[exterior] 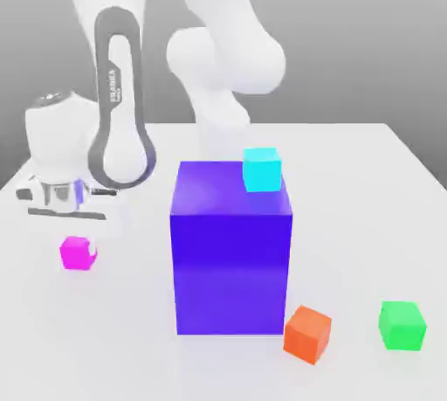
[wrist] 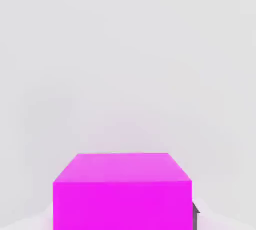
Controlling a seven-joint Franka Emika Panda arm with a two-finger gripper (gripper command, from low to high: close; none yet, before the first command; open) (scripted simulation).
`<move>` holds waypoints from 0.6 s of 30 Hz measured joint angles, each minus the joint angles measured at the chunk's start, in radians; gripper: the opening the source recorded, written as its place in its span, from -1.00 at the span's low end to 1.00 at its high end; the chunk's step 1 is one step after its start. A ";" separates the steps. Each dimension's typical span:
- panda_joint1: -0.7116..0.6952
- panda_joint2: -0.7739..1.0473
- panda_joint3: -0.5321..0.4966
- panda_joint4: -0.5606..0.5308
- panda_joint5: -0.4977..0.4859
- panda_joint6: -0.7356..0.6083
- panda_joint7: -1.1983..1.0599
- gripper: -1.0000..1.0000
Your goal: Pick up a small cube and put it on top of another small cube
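The magenta-pink cube [exterior: 78, 253] is at nine o'clock from the tall blue-purple block [exterior: 231, 259] in the exterior view, well apart from it over the pale tabletop [exterior: 340, 242]. Directly at twelve o'clock from that cube is the white hand of the Franka Panda arm [exterior: 127, 111], pointing down with its two-finger gripper [exterior: 79, 248] around the cube. The gripper is narrow, closed on the magenta-pink cube (pale fingers against a pale table, so their outline is faint). Whether the cube touches the table or is slightly raised, I cannot tell.

In the hand view the same cube is large and close, its top face and one side face plainly seen, with a dark sliver right beside one edge.

A cyan cube [exterior: 262, 170] rests on top of the blue-purple block, at about one o'clock from the block's middle and near the edge on the exterior view's right. The orange-red cube [exterior: 307, 335] lies on the table between four and five o'clock from the block (turned at an angle), just beside its lower corner. The green cube [exterior: 402, 326] is also on the table, farther out at four o'clock from the block and apart from the orange-red one.
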 joint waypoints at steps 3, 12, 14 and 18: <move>-0.020 -0.106 -0.035 -0.025 -0.204 -0.075 0.149 -1.00; 0.136 -0.028 0.116 0.217 -0.247 -0.295 0.294 -1.00; 0.180 -0.002 0.154 0.277 -0.247 -0.340 0.328 -1.00; 0.281 0.037 0.242 0.370 -0.250 -0.407 0.405 -1.00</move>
